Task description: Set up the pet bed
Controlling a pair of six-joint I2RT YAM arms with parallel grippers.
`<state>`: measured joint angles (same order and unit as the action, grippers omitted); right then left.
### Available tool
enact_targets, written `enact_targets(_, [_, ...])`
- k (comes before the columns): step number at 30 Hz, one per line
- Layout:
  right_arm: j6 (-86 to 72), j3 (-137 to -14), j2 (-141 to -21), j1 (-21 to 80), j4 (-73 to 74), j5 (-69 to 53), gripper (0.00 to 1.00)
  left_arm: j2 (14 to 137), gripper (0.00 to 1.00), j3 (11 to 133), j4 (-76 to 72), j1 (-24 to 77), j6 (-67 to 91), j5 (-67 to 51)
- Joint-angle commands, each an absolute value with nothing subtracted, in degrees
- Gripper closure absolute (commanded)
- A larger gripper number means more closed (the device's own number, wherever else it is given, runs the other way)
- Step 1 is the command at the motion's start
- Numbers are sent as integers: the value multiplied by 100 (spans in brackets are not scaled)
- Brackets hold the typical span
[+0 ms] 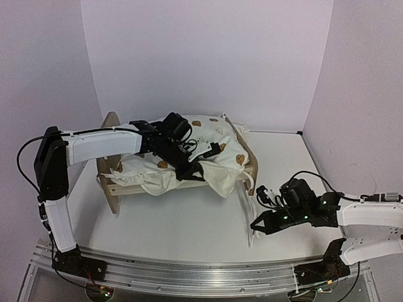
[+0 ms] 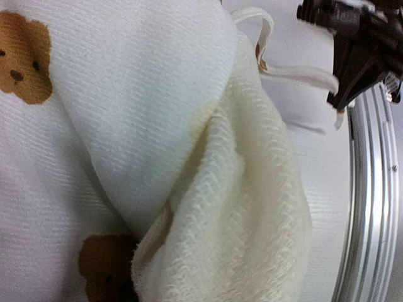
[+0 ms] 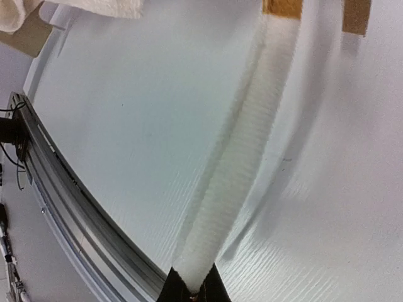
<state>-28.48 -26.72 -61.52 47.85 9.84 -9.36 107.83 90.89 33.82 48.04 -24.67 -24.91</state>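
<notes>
Nearest, top view: metal rail [image 1: 201, 275] along the near table edge, both arm bases bolted to it.
Right gripper [image 1: 257, 225]: low over the table [image 1: 182, 220], just in front of the bed's right end; pinched fully closed on the free end of a tie string [image 1: 245, 204].
Pet bed [image 1: 113, 185]: centre-back of the table, wood frame standing on its feet, rounded board at each end.
Duvet [image 1: 217, 173]: heaped crooked across the frame, one corner spilling over the front rail.
Left gripper [image 1: 194, 167]: down in the middle of the duvet, tips lost in the folds; cannot tell how wide, nor whether holding cloth.
Nearest, left wrist view: duvet fold [image 2: 145, 126] filling the lens, bear print outside, fleecy underside turned out; own fingers not visible.
Beyond it: right gripper [image 2: 343, 94] at top right, string [image 2: 296, 77] leading into it.
Nearest, right wrist view: closed tips [image 3: 192, 290] with the string [image 3: 245, 145] drawn straight up toward bits of wood frame [image 3: 282, 7].
Risk, string: likely little slack left; a harder pull may drag or tip the light frame, or slip the pinch.
Risk, duvet: probably pinned under the left arm; one-sided tug likely to skew it further.
In the way: left arm lying across the bed; right end board between string and bed base.
</notes>
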Motion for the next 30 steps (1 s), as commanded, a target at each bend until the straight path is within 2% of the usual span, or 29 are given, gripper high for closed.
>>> enact_targets(1, [-3236,-3015,-6358,4956,1188,-1542,100,9924,100,8444,2325,4667,-3538,-2505])
enact_targets(8, [-3776,-3320,-6998,5224,1178,-1834,100,9768,100,7433,2004,4667,-4056,-2533])
enact_targets(10, [-3919,-3448,-7148,5237,1178,-1956,100,9730,95,7303,2037,4667,-4214,-2630])
enact_targets(14, [-4345,-3669,-7462,5238,1183,-2254,100,9462,47,7115,2179,4667,-4586,-3000])
enact_targets(15, [-4473,-3710,-7524,5236,1187,-2311,100,9358,37,7069,2187,4667,-4687,-3097])
enact_targets(17, [-4763,-3743,-7584,5235,1199,-2374,100,9093,25,6964,2131,4666,-4835,-3328])
enact_targets(20, [-5069,-3670,-7621,5233,1573,-2336,100,8663,19,6806,1952,4668,-4951,-3738])
enact_targets(25, [-5450,-3371,-7754,5235,2418,-1794,99,8126,18,6383,1608,4704,-4542,-4292])
enact_targets(26, [-5560,-3331,-7789,5236,2405,-1731,93,8053,18,6262,1533,4751,-4422,-4349])
enact_targets(28, [-5616,-3312,-7817,5237,2418,-1575,75,7936,18,5994,1384,4910,-4267,-4353])
enact_targets(30, [-5643,-3291,-7737,5236,2492,-1457,66,7835,19,5766,1241,5066,-4135,-4333])
